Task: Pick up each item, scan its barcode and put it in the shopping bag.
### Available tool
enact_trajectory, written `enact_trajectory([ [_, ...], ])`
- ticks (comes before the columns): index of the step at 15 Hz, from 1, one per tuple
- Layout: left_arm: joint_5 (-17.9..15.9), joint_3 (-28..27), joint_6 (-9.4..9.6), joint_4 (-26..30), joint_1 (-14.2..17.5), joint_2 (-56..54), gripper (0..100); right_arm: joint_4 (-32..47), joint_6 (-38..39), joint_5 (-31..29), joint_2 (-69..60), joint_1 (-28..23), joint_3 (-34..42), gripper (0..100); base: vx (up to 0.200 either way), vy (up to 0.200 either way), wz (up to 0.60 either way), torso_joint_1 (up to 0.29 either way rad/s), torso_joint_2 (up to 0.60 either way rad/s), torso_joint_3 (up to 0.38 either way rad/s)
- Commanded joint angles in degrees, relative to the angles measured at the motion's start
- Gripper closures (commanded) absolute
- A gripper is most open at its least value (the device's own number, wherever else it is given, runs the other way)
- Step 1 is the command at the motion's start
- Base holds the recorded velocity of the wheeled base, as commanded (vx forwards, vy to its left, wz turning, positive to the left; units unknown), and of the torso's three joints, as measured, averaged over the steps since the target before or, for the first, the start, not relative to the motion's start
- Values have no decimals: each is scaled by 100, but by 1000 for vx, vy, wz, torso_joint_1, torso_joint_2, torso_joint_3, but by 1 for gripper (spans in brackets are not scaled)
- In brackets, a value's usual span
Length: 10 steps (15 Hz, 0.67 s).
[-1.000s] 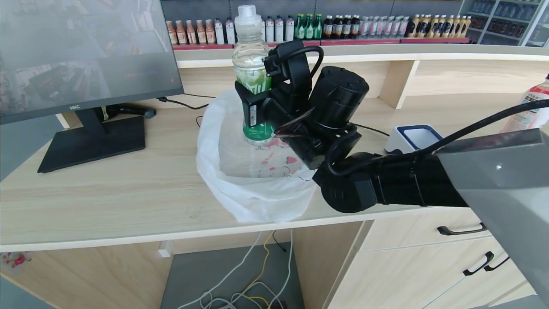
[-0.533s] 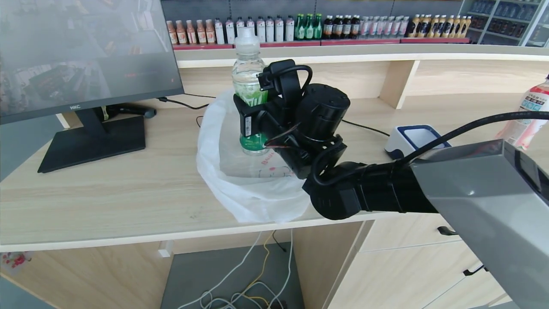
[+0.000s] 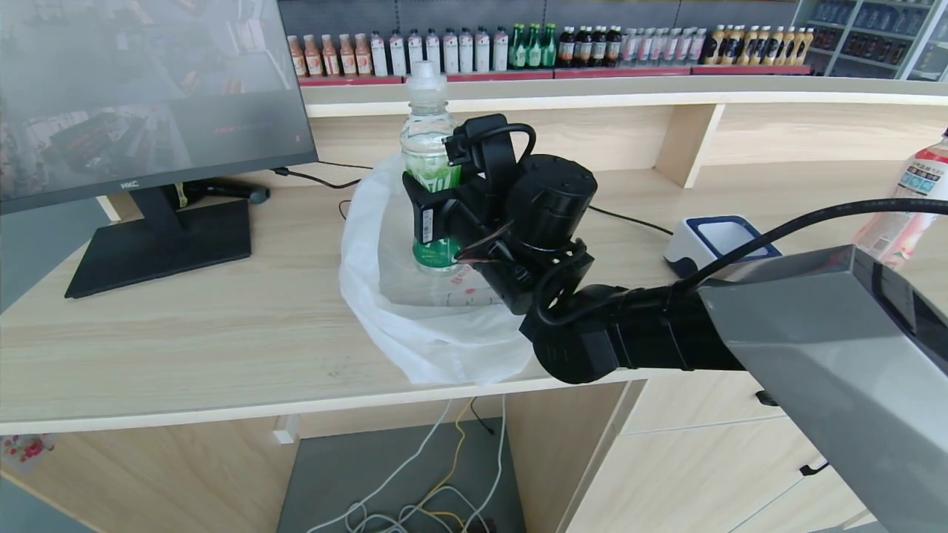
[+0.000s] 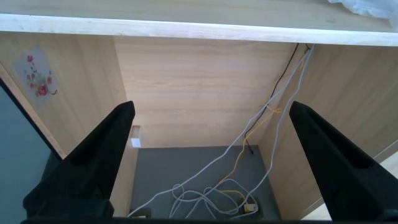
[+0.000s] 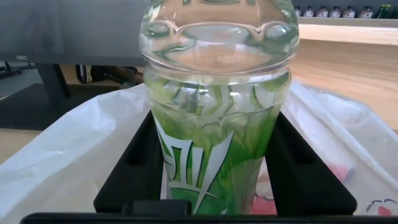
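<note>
a monitor [image 3: 141, 96] stands at the left of the counter [image 3: 222, 326]. the left gripper [image 4: 211, 112] is held up in front of the counter, jaws wide apart and empty. the white shopping bag [image 3: 426, 337] sits mid-counter (mouth open). the right gripper [image 3: 438, 211] clamps the green-labelled bottle [image 3: 428, 141] upright at the bag's mouth. a scanner [image 3: 722, 238] sits further right.

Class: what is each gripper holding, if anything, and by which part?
The right gripper grips the bottle around its green-labelled middle, keeping it upright. The left gripper is open and empty.
</note>
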Motion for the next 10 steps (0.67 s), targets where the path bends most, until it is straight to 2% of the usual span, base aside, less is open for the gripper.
enact_trajectory([
  [1, 0, 0, 0, -1, 0, -1, 0, -12, 10, 1, 49, 10, 4, 100, 0, 0, 0, 0, 0, 0],
  [6, 0, 0, 0, -1, 0, -1, 0, -20, 115, -17, 154, 2, 30, 100, 0, 0, 0, 0, 0, 0],
  [10, 0, 0, 0, -1, 0, -1, 0, -29, 326, -263, 154, 10, 232, 100, 0, 0, 0, 0, 0, 0],
])
